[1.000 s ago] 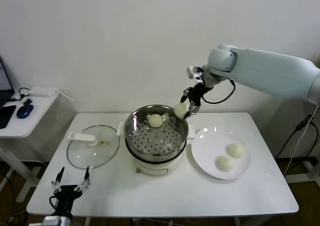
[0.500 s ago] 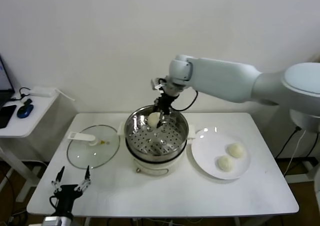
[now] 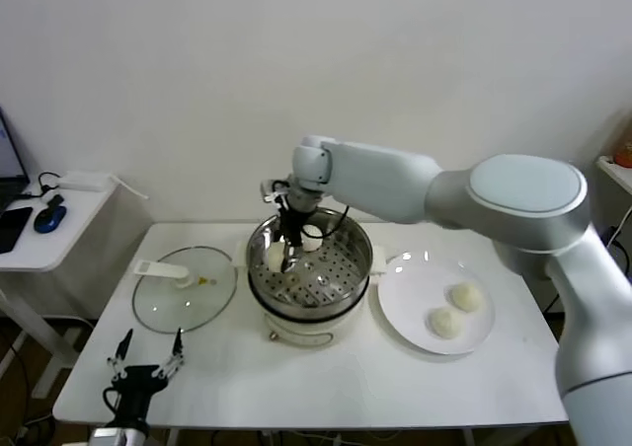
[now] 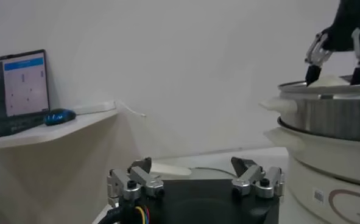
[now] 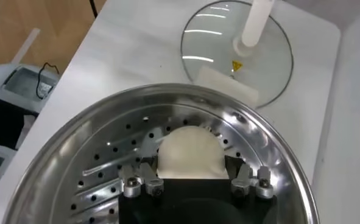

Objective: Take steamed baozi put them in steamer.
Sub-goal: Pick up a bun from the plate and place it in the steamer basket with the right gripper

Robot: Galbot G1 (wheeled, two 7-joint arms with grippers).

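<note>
A: Baozi count, starting nearest the camera: what is where?

B: Nearest, the left gripper (image 3: pixel 146 372) hangs off the table's (image 3: pixel 296 392) front left corner, fingers spread, holding nothing. Next come the glass lid (image 3: pixel 185 288) lying flat on the left and the white plate (image 3: pixel 434 304) on the right with 2 baozi, one nearer (image 3: pixel 443 322) and one just behind it (image 3: pixel 464 296).

A: And the steamer?

B: The steamer (image 3: pixel 308 273) stands between lid and plate. The right gripper (image 3: pixel 287 256) reaches down inside it from the far side, clamped on a third baozi (image 3: pixel 276 256) low over the left part of the perforated tray (image 5: pixel 100 176). A fourth baozi (image 3: pixel 312 237) lies on the tray toward the back rim.

A: What changed in the last second?

B: The right arm carried its bun from above the steamer's right rim, across the pot, down to the tray's left side. I judge the placement nearly done: loosening the fingers is what remains, leaving 2 on the plate to fetch
</note>
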